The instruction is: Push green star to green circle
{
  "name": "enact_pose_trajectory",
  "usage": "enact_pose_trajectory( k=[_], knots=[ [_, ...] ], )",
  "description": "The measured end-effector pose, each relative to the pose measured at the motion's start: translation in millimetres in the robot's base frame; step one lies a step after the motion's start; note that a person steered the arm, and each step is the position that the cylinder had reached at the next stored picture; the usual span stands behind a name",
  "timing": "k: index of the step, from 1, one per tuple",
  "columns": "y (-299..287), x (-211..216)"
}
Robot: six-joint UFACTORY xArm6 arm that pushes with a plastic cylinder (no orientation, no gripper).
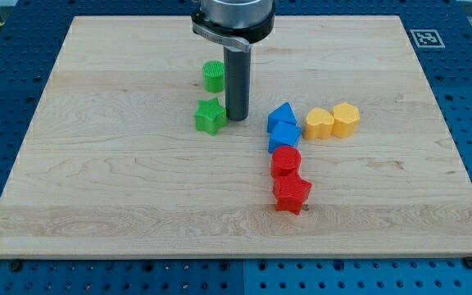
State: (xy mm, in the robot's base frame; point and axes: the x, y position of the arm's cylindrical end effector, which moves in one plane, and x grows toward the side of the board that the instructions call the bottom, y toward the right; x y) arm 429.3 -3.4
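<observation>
The green star [210, 116] lies on the wooden board [97, 164], a little left of centre. The green circle [213, 75] stands just above it, a small gap apart. My tip [237, 118] rests on the board right beside the star's right edge, touching or nearly touching it. The rod rises from there and partly borders the green circle's right side.
To the right of my tip sit a blue triangle [281, 115] and a blue block [284, 135], then a yellow heart [319, 123] and a yellow hexagon [346, 119]. Below them are a red circle [286, 161] and a red star [292, 195].
</observation>
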Motion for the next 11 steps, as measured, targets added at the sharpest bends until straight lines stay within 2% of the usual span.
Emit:
enact_pose_trajectory(
  k=[3,5,10,11],
  knots=[
    [-25,55],
    [-41,35],
    [-49,39],
    [-55,23]
  ],
)
